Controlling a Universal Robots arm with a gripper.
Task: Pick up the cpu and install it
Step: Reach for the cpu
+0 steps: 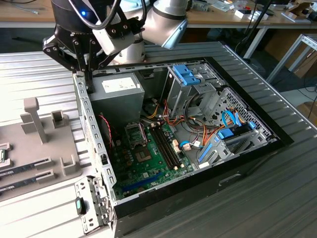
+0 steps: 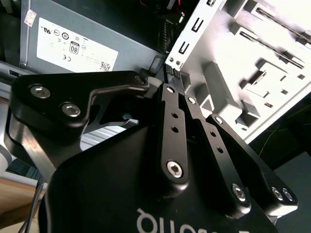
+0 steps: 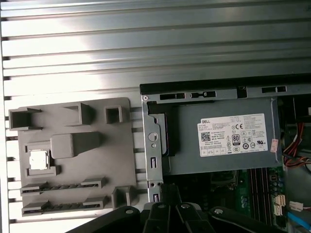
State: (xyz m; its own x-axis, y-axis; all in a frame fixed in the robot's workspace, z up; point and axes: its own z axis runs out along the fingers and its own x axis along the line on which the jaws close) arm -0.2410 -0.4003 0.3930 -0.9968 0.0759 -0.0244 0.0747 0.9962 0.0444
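In the first wrist view the cpu point(image 3: 39, 159), a small silver-topped square, lies in a recess of the grey holder block point(image 3: 97, 165) beside the computer case. My gripper point(image 1: 90, 87) hangs above the case's far-left corner, by the grey power supply point(image 1: 117, 92), well away from the cpu. Its black fingers point(image 2: 169, 83) look shut with nothing between them; in the first wrist view the gripper point(image 3: 170, 193) pokes up over the case wall. The empty processor socket point(image 1: 136, 134) sits on the green motherboard point(image 1: 148, 168) inside the open case.
The grey holder block point(image 1: 49, 148) on the exterior view's left has upright posts and long dark memory sticks point(image 1: 27, 164) in slots. Inside the case are cables, blue drive brackets point(image 1: 187, 74) and memory slots point(image 1: 166, 146). Ribbed metal table point(image 1: 277, 188) surrounds the case.
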